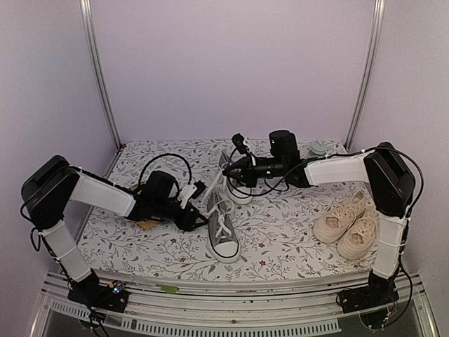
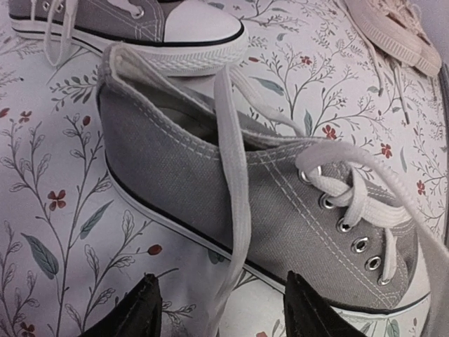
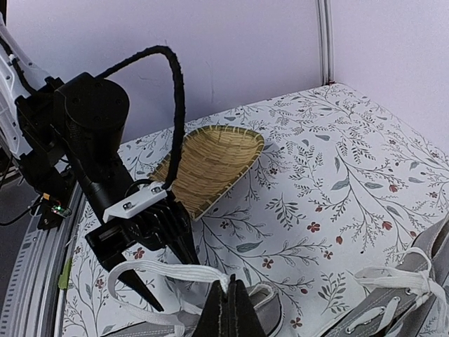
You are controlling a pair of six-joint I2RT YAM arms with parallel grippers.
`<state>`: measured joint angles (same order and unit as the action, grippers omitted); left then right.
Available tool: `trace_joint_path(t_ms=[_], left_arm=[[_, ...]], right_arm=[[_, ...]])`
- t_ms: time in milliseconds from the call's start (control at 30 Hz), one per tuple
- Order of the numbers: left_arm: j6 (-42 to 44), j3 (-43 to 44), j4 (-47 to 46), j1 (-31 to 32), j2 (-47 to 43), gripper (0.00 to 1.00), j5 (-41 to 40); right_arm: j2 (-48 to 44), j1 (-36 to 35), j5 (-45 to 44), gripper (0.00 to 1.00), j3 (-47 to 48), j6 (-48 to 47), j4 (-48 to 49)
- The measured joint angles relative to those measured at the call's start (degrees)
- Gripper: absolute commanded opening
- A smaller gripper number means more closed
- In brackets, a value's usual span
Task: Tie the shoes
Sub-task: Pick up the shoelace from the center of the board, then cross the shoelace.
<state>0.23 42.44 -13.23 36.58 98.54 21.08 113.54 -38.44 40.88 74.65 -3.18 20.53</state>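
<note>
Two grey shoes lie mid-table: the near one (image 1: 223, 235) (image 2: 266, 203) and the far one (image 1: 238, 189) (image 2: 140, 21). The cream pair (image 1: 347, 223) sits at the right. My right gripper (image 1: 226, 170) (image 3: 231, 289) is shut on a white lace (image 3: 168, 270) of the near grey shoe (image 3: 263, 312) and holds it up high above the table. My left gripper (image 1: 197, 214) (image 2: 228, 309) (image 3: 163, 265) is open beside that shoe. The lace (image 2: 235, 175) hangs loose between its fingers, which do not pinch it.
A woven basket (image 3: 210, 165) lies on the floral cloth behind the left gripper, partly under the left arm. A small grey object (image 1: 319, 149) stands at the back right. Purple walls close in the back and both sides.
</note>
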Motion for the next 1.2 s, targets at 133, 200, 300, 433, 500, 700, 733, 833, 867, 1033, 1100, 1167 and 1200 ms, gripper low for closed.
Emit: trace_joint_path(t_ms=[133,200,300,433,500,700,733,833,867,1033,1100,1167,1200], left_arm=[[1.42,0.72,-0.07,0.31,2.43,0.4,-1.07],[2.14,1.38,0.11,0.55,4.33,0.23,-1.95],[3.37,1.68,0.42,0.98,5.51,0.0,-3.06],[4.11,1.64,0.22,1.57,5.18,0.0,-4.28],[4.31,1.16,-0.72,2.12,3.93,0.0,-5.6],[7.37,0.02,-4.85,5.9,-3.87,0.0,-10.19],[8.09,-0.11,-5.7,6.54,-5.07,0.0,-10.56],[9.92,-0.96,-8.0,7.69,-8.07,0.0,-11.32],[10.62,-1.31,-8.52,7.82,-8.79,0.0,-11.34],[13.68,-1.97,-9.68,8.07,-9.73,0.0,-11.52],[14.71,-2.01,-9.92,8.17,-9.73,0.0,-11.5],[15.72,-2.05,-10.12,8.26,-9.73,0.0,-11.52],[16.09,-2.08,-10.14,8.31,-9.73,0.0,-11.52]], right_arm=[[0.13,0.0,-0.02,0.0,0.02,0.5,-0.11],[0.17,0.04,-0.04,0.0,0.02,0.66,-0.35],[0.17,0.2,-0.13,0.0,0.02,0.83,-0.63],[0.42,0.26,-0.42,0.0,0.28,1.62,-1.03],[1.03,0.26,-0.46,0.0,1.16,2.58,-1.18],[2.73,0.35,-0.5,0.0,4.59,7.98,-2.89],[2.86,0.39,-0.5,0.0,5.05,8.68,-3.19],[3.34,0.76,-0.48,0.0,7.1,11.56,-4.94],[3.58,0.92,-0.44,0.0,7.72,12.41,-5.51],[5.66,1.51,0.85,0.0,10.1,15.87,-7.76],[7.5,1.64,2.14,0.0,11.65,17.18,-9.01],[9.46,1.66,3.5,0.0,13.4,18.18,-10.47],[10.6,1.66,4.26,0.0,14.67,18.73,-11.58]])
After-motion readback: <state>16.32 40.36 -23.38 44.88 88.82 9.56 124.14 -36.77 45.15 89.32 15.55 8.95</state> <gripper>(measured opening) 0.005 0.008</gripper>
